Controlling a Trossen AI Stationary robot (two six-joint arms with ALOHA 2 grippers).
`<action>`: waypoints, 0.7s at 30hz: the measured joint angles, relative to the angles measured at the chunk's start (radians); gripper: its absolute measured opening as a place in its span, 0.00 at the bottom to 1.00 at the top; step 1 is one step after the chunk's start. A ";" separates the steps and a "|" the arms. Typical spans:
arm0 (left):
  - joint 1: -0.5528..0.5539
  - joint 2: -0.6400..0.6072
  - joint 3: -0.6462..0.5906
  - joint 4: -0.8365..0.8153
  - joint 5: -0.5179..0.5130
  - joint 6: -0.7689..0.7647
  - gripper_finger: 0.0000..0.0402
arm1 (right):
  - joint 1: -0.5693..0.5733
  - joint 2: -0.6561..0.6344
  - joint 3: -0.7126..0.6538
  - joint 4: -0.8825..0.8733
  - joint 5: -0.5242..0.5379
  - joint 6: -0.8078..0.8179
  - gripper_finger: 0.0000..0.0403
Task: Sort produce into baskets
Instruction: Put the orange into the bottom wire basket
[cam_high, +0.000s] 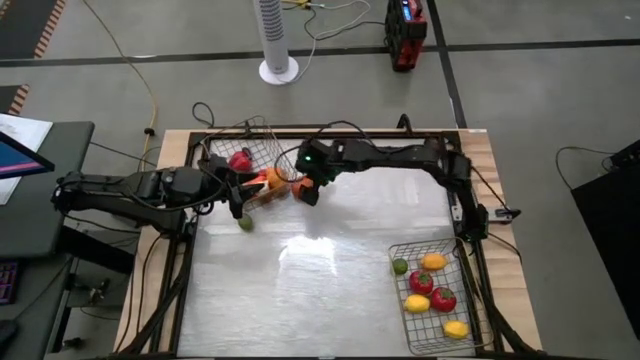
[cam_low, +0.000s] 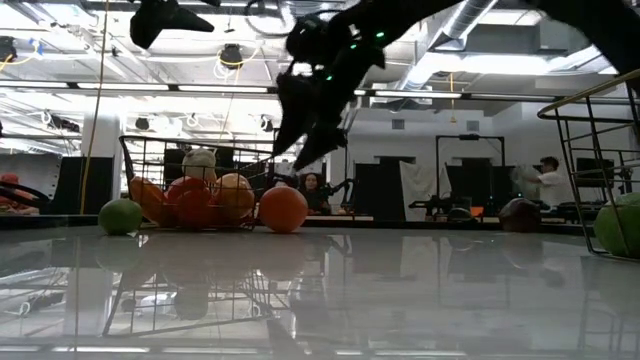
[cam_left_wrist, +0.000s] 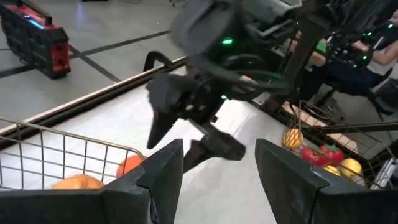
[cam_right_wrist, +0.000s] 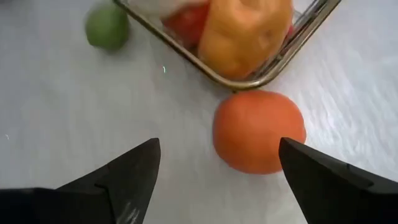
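Note:
One wire basket (cam_high: 250, 140) stands at the far left and holds several pieces of produce, among them a red one (cam_high: 240, 158) and an orange-yellow one (cam_right_wrist: 245, 34). An orange (cam_right_wrist: 258, 130) lies on the table just outside its rim (cam_right_wrist: 249, 81); it also shows in the low view (cam_low: 283, 208). A green lime (cam_high: 245, 222) lies on the table near that basket. My right gripper (cam_right_wrist: 217, 180) is open and empty above the orange. My left gripper (cam_left_wrist: 217, 168) is half open and empty above the basket's near side (cam_high: 232, 197). The second basket (cam_high: 470, 340) stands at the near right.
The near-right basket holds a lime (cam_high: 399, 266), an orange-yellow fruit (cam_high: 433, 261), two red tomatoes (cam_high: 432, 291) and two lemons (cam_high: 455, 329). The two arms' grippers are close together by the far-left basket. The wide middle of the table (cam_high: 320, 290) is bare.

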 joint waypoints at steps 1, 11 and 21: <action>0.000 -0.002 0.000 -0.001 0.000 -0.002 0.47 | 0.001 -0.025 -0.045 0.046 0.011 0.015 0.88; 0.000 -0.025 0.000 -0.044 -0.015 -0.033 0.47 | -0.010 -0.135 -0.350 0.407 0.062 0.065 0.89; 0.001 -0.025 0.000 -0.046 0.002 -0.047 0.47 | -0.059 -0.067 -0.340 0.474 0.017 -0.041 0.98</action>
